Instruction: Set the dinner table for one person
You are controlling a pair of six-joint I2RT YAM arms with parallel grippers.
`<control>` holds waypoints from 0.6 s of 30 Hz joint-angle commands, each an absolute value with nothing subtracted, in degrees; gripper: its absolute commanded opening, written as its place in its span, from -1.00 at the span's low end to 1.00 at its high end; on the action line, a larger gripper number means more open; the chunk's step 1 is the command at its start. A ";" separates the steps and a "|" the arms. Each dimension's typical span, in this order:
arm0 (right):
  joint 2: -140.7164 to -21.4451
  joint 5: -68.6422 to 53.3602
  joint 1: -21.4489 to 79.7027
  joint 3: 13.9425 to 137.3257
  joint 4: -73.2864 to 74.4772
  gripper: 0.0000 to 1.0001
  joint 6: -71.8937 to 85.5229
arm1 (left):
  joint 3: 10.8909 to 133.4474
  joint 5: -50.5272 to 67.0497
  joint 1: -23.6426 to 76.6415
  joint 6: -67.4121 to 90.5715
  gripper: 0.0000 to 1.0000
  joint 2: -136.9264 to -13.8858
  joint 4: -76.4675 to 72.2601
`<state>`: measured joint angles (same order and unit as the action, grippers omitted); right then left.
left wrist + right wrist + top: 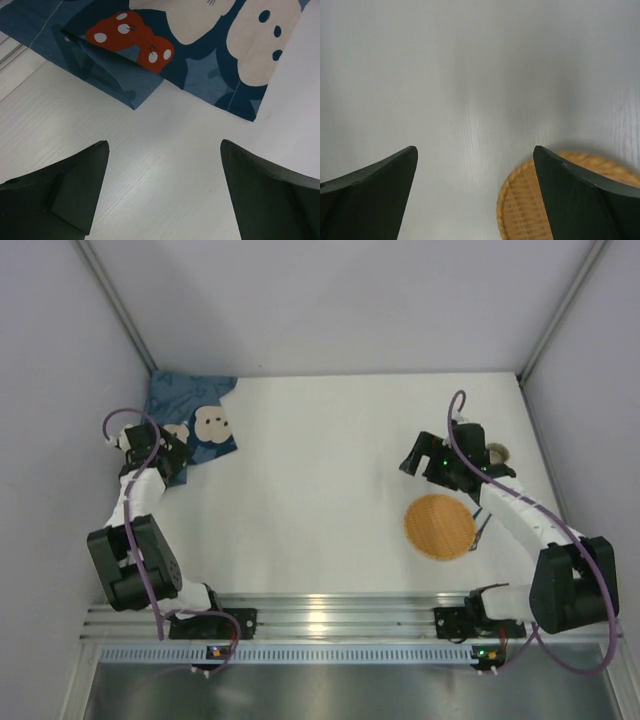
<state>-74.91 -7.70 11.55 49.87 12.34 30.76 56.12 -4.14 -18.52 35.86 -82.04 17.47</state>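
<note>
Top external view shows your dinner table (320, 470) filling the floor of the cell beneath both arms; your left gripper (162, 145) hangs spread wide near the blue bear placemat (200, 60), your right gripper (474, 148) equally spread over the woven round tray's (520, 205) edge

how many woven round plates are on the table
1. The woven round plate lies on the right side of the dinner table, close beside the right arm. No second one shows, though the arms hide some of the surface.
</note>
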 commanded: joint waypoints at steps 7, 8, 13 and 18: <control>-70.31 -14.94 13.54 50.89 28.21 0.99 30.94 | 57.48 -3.69 -23.28 36.21 0.96 -88.24 9.50; -70.57 -15.38 13.62 51.15 28.56 0.99 31.02 | 57.83 -3.60 -24.25 36.21 0.96 -89.03 8.97; -73.82 -15.38 13.71 56.05 31.02 0.99 28.58 | 58.62 -1.33 -25.75 36.04 0.96 -93.68 5.81; -75.76 -14.94 13.71 59.85 34.36 0.99 26.02 | 60.81 4.57 -25.84 36.65 0.89 -101.42 0.53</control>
<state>-75.70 -14.50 13.39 56.05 31.66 28.38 57.71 0.23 -25.76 35.92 -98.43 6.35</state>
